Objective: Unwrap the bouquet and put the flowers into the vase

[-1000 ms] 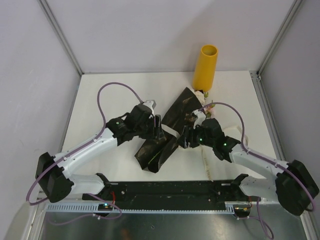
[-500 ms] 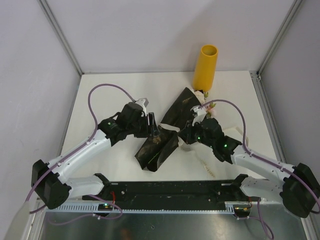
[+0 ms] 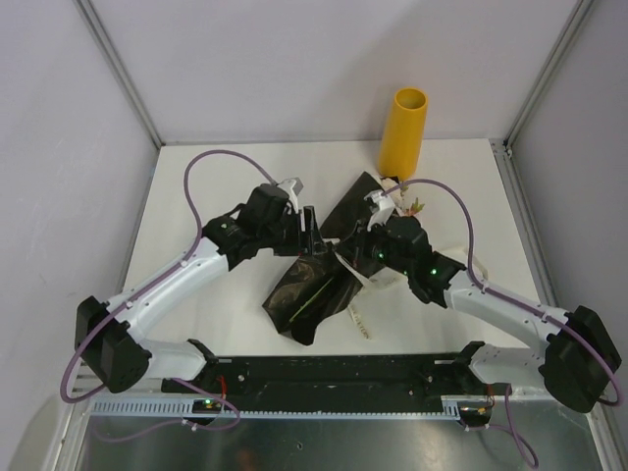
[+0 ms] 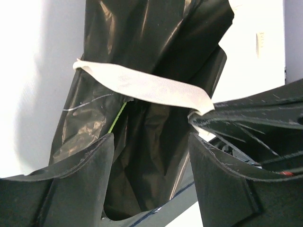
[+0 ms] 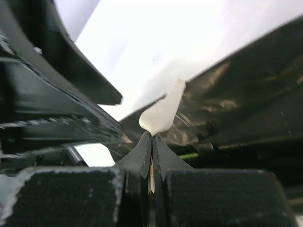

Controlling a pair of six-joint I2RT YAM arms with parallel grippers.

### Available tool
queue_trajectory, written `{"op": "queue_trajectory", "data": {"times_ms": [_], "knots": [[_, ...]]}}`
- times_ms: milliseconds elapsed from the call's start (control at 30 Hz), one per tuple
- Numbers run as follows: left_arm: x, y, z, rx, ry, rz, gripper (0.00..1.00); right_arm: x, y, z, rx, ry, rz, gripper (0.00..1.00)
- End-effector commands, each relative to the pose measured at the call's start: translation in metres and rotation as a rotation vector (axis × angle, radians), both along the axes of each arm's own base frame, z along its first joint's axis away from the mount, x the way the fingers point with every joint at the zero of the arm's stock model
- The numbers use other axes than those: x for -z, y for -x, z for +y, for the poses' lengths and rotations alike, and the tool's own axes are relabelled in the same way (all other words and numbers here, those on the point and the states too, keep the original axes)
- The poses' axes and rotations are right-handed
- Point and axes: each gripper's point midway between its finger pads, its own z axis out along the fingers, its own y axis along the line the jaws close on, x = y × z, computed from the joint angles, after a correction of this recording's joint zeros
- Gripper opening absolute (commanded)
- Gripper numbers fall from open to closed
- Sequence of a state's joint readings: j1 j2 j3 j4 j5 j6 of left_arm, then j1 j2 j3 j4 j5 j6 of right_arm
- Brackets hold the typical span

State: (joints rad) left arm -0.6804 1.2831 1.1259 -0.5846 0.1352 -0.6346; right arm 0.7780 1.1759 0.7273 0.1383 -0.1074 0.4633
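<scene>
The bouquet (image 3: 312, 292) lies mid-table, its glossy black wrap (image 4: 156, 42) crossed by a cream ribbon (image 4: 142, 85). My left gripper (image 3: 309, 234) hangs open over the wrap, a finger on each side of its folds (image 4: 151, 142), gripping nothing. My right gripper (image 3: 344, 258) comes in from the right and is shut on the ribbon (image 5: 163, 113), pinched at the fingertips (image 5: 152, 138). A thin green stem (image 4: 118, 118) shows inside the wrap. A few pink flowers (image 3: 413, 207) peek out behind the right arm. The mustard-yellow vase (image 3: 402, 132) stands upright at the back.
A loose end of ribbon (image 3: 361, 320) trails on the white table in front of the bouquet. A black rail (image 3: 334, 373) runs along the near edge between the arm bases. Walls close in the table on three sides.
My right gripper has shut on the ribbon and moved left and back, pulling the ribbon. The left gripper rose slightly over the wrap and opened a little wider.
</scene>
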Motion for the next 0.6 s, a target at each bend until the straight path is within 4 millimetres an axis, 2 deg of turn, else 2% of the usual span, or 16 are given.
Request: {"op": "queue_trajectory", "data": {"times_ms": [0,200,333,400,567], "knots": [[-0.029,-0.015,-0.011,0.048,0.035,-0.098,0.69,-0.066,-0.008,0.023,-0.037,-0.157,-0.074,0.0],[-0.024,-0.03,0.009,0.048,-0.095,-0.205,0.65,-0.074,-0.016,0.021,0.022,-0.198,-0.02,0.0],[-0.019,-0.033,0.016,0.166,-0.204,-0.308,0.61,-0.072,-0.016,0.02,0.032,-0.204,0.024,0.0],[-0.023,-0.04,0.02,0.216,-0.253,-0.412,0.63,-0.072,-0.016,0.019,0.034,-0.215,0.043,0.0],[-0.033,-0.043,0.004,0.393,-0.237,-0.627,0.67,-0.076,-0.016,0.018,0.032,-0.248,0.083,0.0]]}}
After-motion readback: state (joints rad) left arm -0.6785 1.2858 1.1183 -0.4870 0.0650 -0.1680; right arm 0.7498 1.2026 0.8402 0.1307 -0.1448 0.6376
